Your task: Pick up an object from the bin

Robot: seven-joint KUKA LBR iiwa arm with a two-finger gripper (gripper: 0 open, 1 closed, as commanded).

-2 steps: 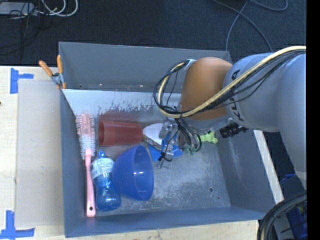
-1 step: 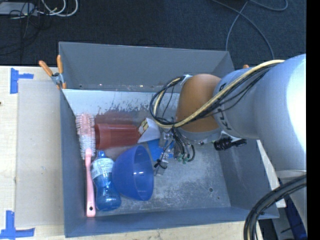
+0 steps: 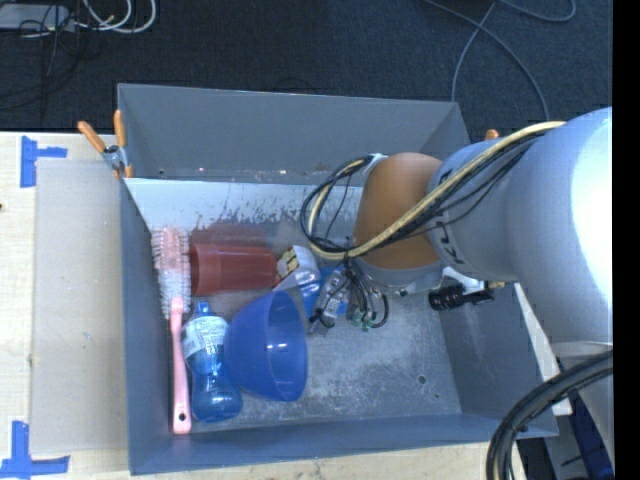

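Note:
My gripper hangs low in the middle of the bin, under the arm's orange cover. Just left of it a blue plastic bowl lies tipped on its side, its rim nearly touching the gripper. A small white, yellow and blue packet lies right by the gripper's upper left, partly hidden by it. A dark red cup lies on its side further left, behind the bowl.
A pink long-handled brush lies along the left wall. A blue water bottle rests between brush and bowl. The bin floor to the right and front of the gripper is bare grey metal. The arm covers the back part of the right wall.

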